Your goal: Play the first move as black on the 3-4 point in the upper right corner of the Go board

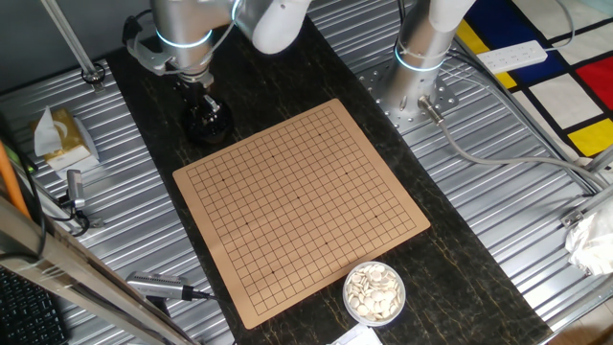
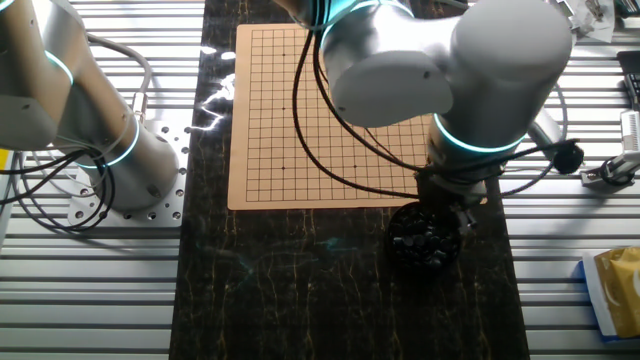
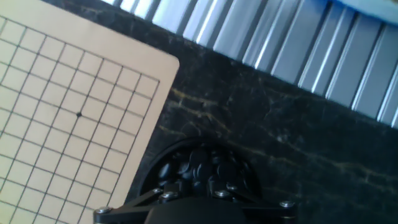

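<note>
The black bowl [image 1: 207,122] holds several glossy black stones [image 3: 198,167] and stands on the dark mat just off one corner of the Go board [image 1: 299,203]. My gripper [image 1: 201,102] hangs straight over the bowl with its fingertips above the stones; it also shows in the other fixed view [image 2: 452,214] and at the bottom of the hand view [image 3: 194,194]. The fingertips are dark and blurred, so I cannot tell whether they are open or hold a stone. The board [image 2: 320,110] bears no stones. Its 3-4 crossing is unmarked.
A bowl of white stones [image 1: 374,292] stands at the board's near edge. A second arm's base [image 1: 418,88] stands beyond the board. A tissue box [image 1: 63,139] and tools [image 1: 158,285] lie on the ribbed metal table on the left.
</note>
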Available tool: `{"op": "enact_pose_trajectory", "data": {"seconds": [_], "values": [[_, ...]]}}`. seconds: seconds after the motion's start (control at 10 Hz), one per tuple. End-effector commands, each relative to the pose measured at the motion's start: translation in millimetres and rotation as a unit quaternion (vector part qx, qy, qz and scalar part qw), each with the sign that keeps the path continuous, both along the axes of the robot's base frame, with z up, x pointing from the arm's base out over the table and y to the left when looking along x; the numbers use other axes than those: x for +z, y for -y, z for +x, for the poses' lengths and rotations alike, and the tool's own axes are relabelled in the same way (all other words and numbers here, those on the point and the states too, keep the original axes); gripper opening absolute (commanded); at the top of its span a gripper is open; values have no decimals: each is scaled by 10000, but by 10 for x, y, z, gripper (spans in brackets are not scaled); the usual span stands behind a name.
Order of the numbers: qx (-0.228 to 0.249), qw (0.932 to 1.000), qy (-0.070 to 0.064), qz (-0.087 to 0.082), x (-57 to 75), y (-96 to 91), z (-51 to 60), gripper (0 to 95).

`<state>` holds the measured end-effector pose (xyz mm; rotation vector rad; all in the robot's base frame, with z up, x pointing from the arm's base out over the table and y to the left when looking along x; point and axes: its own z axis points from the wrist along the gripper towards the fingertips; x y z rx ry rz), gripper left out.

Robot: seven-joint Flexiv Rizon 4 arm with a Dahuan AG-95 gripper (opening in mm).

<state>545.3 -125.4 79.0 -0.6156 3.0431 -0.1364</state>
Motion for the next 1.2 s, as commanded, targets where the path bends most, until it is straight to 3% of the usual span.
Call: {"op": "enact_pose_trajectory", "data": {"seconds": [0.1, 0.2, 0.5, 0.6, 0.7, 0.8, 0.9, 1.1, 1.2], "values": [[-115, 9999, -11, 126, -11, -8, 25, 190], [-152, 9997, 6, 188, -10, -9, 24, 190], [-165, 9998, 64, -84, 17, -14, 34, 190], [-206, 9993, 68, -311, 17, -14, 34, 190], [-228, 9990, 64, -368, 17, -14, 34, 190], [-300, 9988, 22, -380, 17, -14, 34, 190], [-275, 9990, -49, -357, 17, -14, 34, 380], [-257, 9989, -193, -329, 17, -14, 34, 380], [-274, 9988, -195, -361, 17, -14, 34, 380]]}}
